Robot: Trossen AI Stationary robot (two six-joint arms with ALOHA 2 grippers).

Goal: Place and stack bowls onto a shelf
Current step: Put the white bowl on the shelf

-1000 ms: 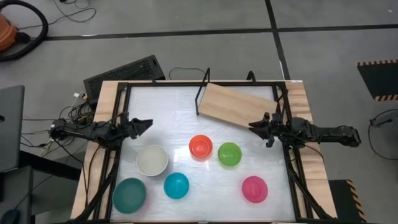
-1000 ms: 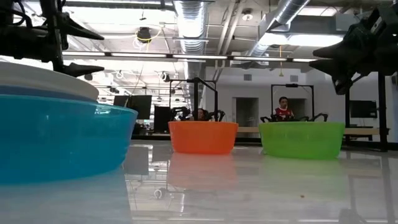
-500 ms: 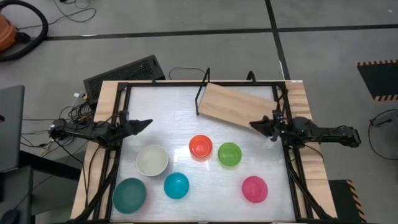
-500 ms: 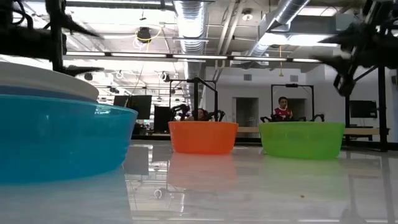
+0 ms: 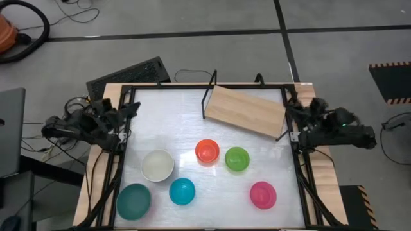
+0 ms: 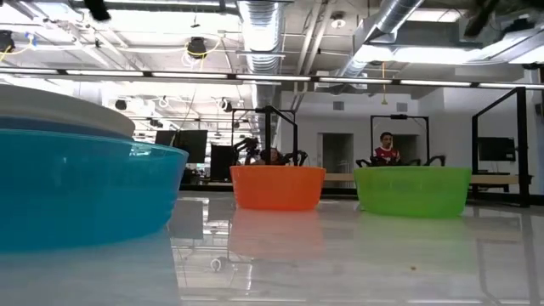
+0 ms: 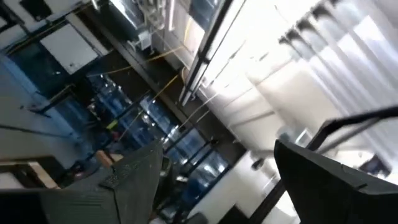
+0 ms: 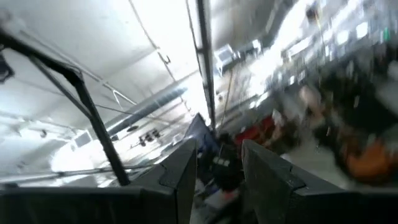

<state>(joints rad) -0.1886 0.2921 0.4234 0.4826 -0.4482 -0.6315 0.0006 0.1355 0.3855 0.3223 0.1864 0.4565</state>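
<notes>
Six bowls: all upright on the desk [image 5: 167, 125], none stacked, none touching
Nearest row: dark teal bowl [image 5: 133, 200] at the near-left corner; bright blue bowl [image 5: 182, 191] just beside it; pink bowl [image 5: 262, 194] well apart on the right
Middle row: white bowl [image 5: 157, 165] just behind teal and blue; orange-red bowl [image 5: 207, 151] and lime green bowl [image 5: 237, 158] side by side near the desk centre
Shelf: light-wood shelf [image 5: 244, 110] at the far side of the desk, skewed, its right end nearer; orange-red and green bowls just in front of it
Left pincer: left pincer [image 7: 217, 180] released, grasping nothing; arm at the desk's left edge, off the bowls, tilted up at the ceiling
Right pincer: right pincer [image 8: 219, 168] released, fingers a little apart, nothing between; arm at the desk's right edge beside the shelf's end
</notes>
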